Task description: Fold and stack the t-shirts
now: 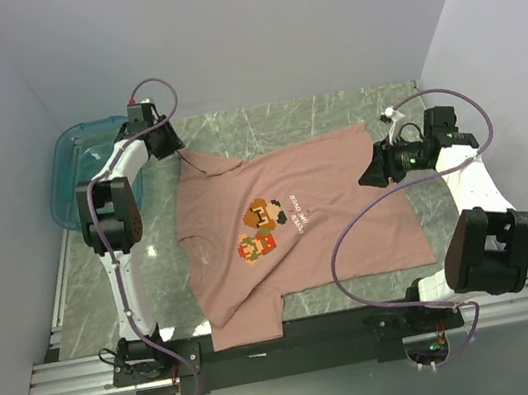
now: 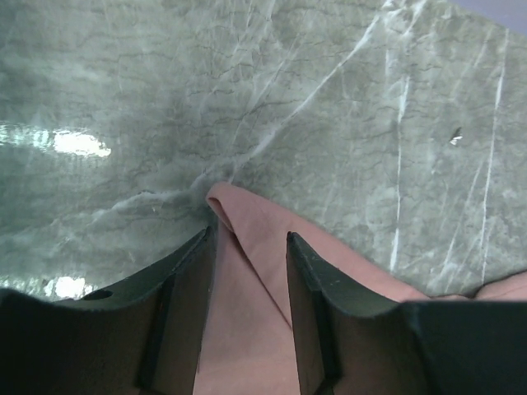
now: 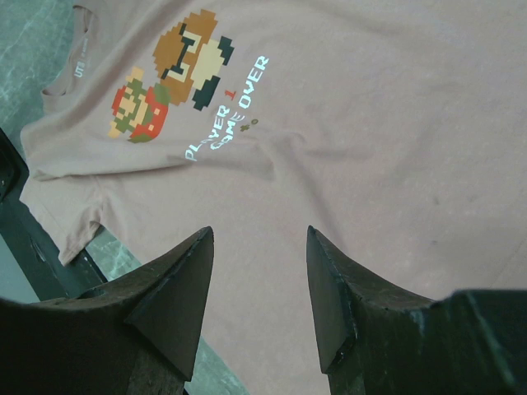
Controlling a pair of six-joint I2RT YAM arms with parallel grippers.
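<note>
- Top external view: bright, even light from overhead. Faint, soft-edged shadows fall on the marble tabletop [image 1: 331, 115] beside the left arm [image 1: 115, 243] and along the edges of the pink t-shirt [image 1: 300, 232]. Focus is sharp across the frame.
- Left wrist view: dimmer. White glare patches sit at left centre and lower left of the tabletop. The left gripper [image 2: 248, 235] is dark and soft-focused along the bottom.
- Right wrist view: evenly lit. The chest print [image 3: 185, 74] is crisp. The right gripper [image 3: 258, 232] is near-black and slightly blurred in the lower frame.
</note>
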